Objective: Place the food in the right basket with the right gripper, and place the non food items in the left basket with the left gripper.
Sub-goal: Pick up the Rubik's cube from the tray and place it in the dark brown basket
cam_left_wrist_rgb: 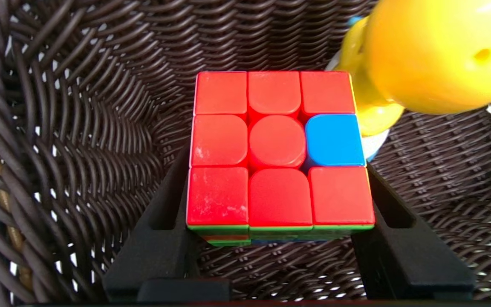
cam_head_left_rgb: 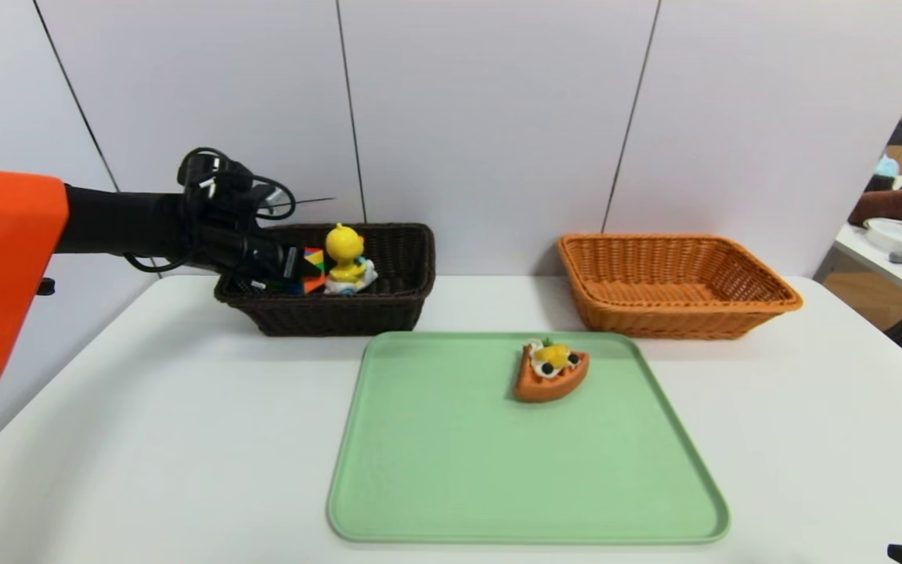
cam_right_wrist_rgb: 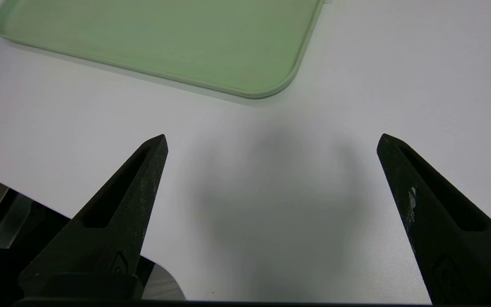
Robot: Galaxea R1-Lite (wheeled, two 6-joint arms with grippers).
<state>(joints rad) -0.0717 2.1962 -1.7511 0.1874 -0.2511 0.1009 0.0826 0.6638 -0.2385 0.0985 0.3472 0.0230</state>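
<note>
- Left gripper (cam_left_wrist_rgb: 279,200) is down inside the left basket (cam_head_left_rgb: 388,305), the dark brown wicker one at the back left of the tabletop (cam_head_left_rgb: 146,407); jaws closed on the puzzle cube (cam_left_wrist_rgb: 279,149), one black finger (cam_left_wrist_rgb: 160,238) against each side.
- Cube's upper face is red w/ one blue square; green edge shows along its lower side. Whether it rests on the basket floor: can't tell.
- Yellow duck (cam_head_left_rgb: 344,254) on its white scooter sits upright in the same basket, just beside the cube; in the left wrist view they look to be touching.
- Food (cam_head_left_rgb: 551,370), a brown boat-shaped pastry w/ white cream, yellow fruit and black berries, lies on the green tray (cam_head_left_rgb: 435,470), toward its far right corner.
- Right basket (cam_head_left_rgb: 678,305), light orange wicker, stands behind the tray on the right, well apart from the dark one.
- Right gripper (cam_right_wrist_rgb: 271,140) hangs over bare tabletop near a tray corner, jaws spread wide, nothing in them.
- No brand, label or readable writing on anything visible.
</note>
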